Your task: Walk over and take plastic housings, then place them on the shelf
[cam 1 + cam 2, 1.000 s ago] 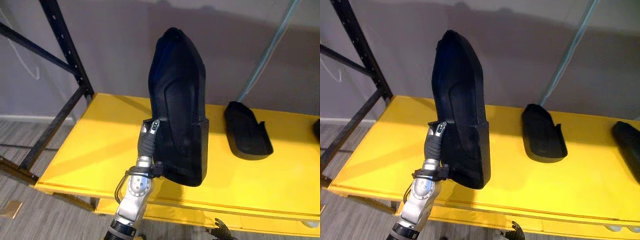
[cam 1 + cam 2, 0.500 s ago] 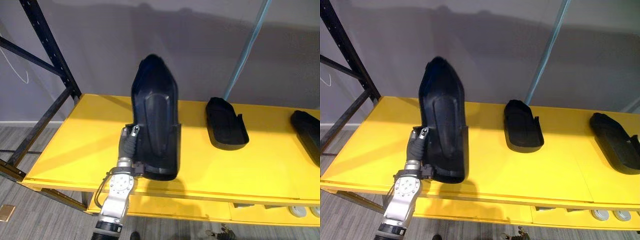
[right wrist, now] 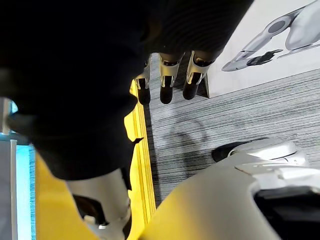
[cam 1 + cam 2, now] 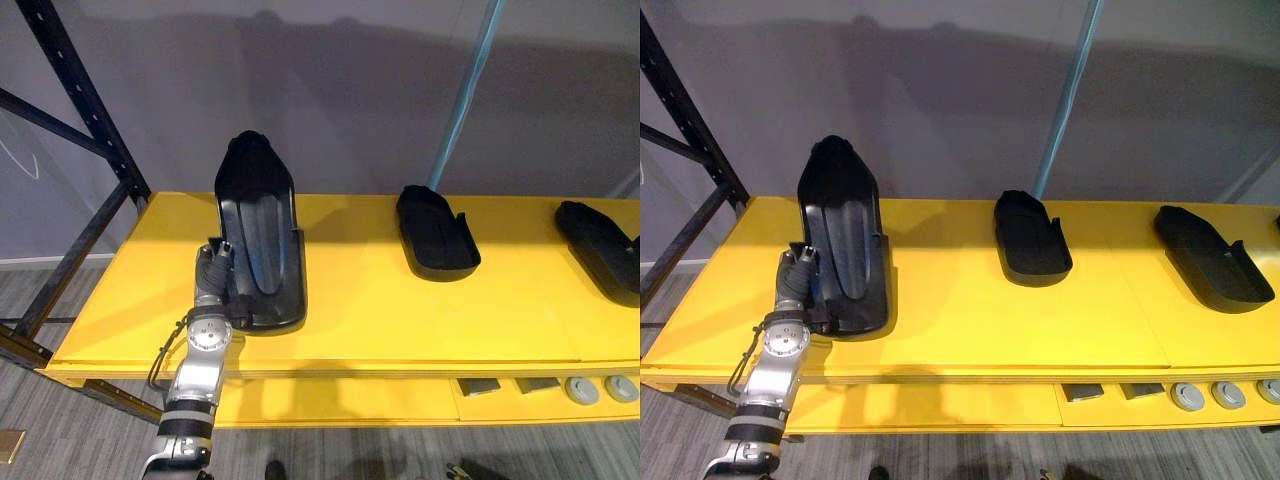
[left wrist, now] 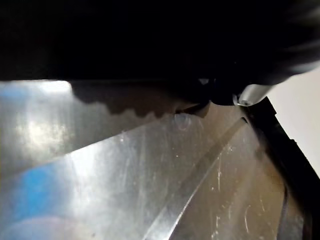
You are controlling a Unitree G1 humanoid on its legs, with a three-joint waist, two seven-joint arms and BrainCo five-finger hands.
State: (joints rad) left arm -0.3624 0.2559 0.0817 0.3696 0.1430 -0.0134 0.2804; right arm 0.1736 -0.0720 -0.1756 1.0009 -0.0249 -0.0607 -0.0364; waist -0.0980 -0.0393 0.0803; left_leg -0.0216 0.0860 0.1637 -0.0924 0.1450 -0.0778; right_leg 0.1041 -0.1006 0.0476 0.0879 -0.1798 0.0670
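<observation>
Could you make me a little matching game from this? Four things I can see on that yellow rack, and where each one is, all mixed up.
Things:
1. leftmost housing
2. middle housing
3. rightmost housing
4. round discs

Places:
a. on the lower ledge, under the yellow shelf
b. at the shelf's right end
c. at the left hand
d. just in front of the light blue pole

Pairs: 1-c, 2-d, 3-b, 4-a

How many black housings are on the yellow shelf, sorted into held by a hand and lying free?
Black housing held at its edge by the left hand: 1
Lying free, the middle housing and the right housing: 2
Total: 3
</observation>
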